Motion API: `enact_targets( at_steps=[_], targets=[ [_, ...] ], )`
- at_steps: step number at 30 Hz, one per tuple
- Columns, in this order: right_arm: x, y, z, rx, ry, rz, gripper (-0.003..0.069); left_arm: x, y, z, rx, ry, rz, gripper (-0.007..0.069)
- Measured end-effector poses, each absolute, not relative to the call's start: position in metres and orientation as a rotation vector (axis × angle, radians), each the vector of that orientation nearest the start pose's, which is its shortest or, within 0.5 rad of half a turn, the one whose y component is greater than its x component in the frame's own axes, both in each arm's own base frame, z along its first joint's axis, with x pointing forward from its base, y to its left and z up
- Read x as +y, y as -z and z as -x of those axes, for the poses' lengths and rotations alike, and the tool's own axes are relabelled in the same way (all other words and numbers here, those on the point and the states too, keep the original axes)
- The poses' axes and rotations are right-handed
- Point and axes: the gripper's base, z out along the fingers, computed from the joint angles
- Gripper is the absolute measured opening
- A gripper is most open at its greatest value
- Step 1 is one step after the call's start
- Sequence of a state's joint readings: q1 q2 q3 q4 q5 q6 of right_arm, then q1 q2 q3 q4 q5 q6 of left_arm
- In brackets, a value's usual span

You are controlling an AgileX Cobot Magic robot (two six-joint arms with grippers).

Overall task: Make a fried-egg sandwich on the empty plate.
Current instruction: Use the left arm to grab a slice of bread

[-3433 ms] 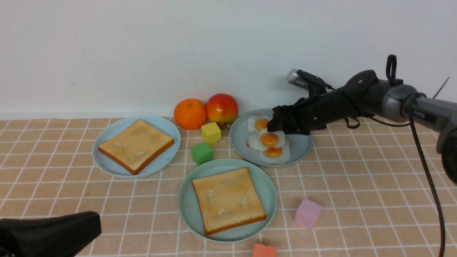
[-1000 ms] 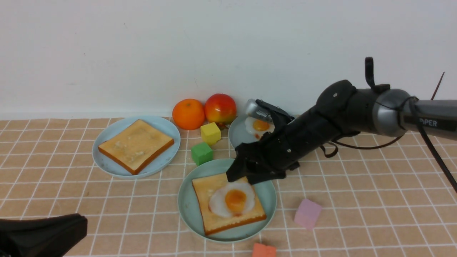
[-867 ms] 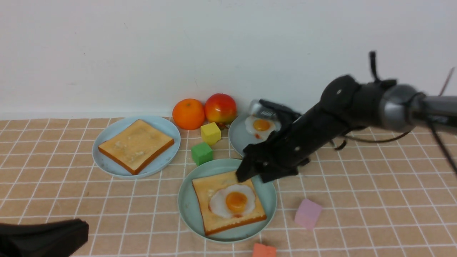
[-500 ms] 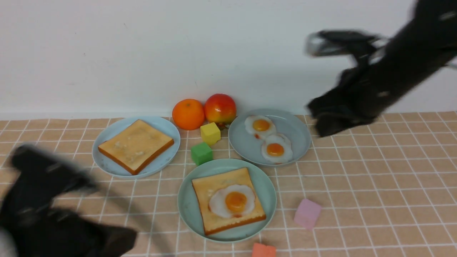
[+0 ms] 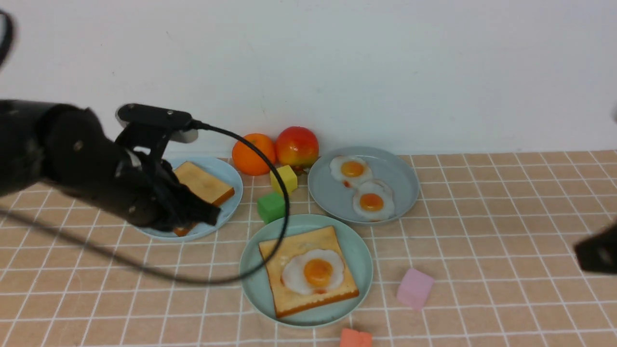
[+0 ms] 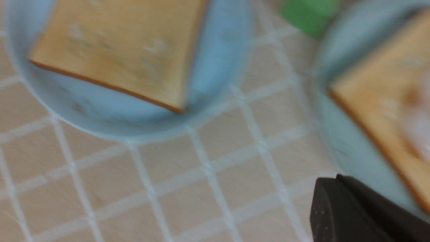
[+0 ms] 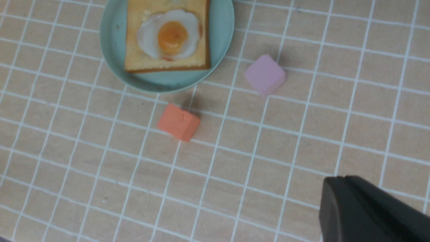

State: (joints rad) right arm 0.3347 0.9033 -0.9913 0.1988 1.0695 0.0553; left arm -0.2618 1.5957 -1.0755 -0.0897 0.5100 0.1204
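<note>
Egg (image 5: 313, 271) on toast (image 5: 308, 301), green plate (image 5: 354, 289) (yolk up).

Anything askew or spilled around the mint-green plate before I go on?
Nothing spilled or damaged. The white fried egg with orange yolk sits slightly off-centre on the golden-brown toast slice, toward the robot's side, but within its edges; the round mint-green plate holds both.

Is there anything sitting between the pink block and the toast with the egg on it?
Only the rim of the green plate and bare table; the front view shows that stretch from egg-topped toast to pink block.
</note>
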Motion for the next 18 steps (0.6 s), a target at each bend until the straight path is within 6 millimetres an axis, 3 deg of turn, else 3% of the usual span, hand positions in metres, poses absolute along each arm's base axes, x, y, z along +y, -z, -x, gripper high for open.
enact_targets(
  at_steps=[4,8,13,18],
  targets=[
    [0.058,-0.368,-0.118,2.406,-0.432,0.305,0.0017,-0.081,-0.224,-0.355,2.459,0.021,-0.506,0.0039],
    [0.051,-0.376,-0.101,2.337,-0.438,0.305,0.0022,-0.077,-0.202,-0.378,2.445,-0.052,-0.565,0.0184],
    [0.048,-0.380,-0.091,2.301,-0.443,0.306,0.0028,-0.078,-0.178,-0.391,2.444,-0.083,-0.618,0.0364],
    [0.048,-0.380,-0.090,2.304,-0.452,0.307,0.0034,-0.079,-0.159,-0.397,2.440,-0.103,-0.660,0.0419]
  ],
)
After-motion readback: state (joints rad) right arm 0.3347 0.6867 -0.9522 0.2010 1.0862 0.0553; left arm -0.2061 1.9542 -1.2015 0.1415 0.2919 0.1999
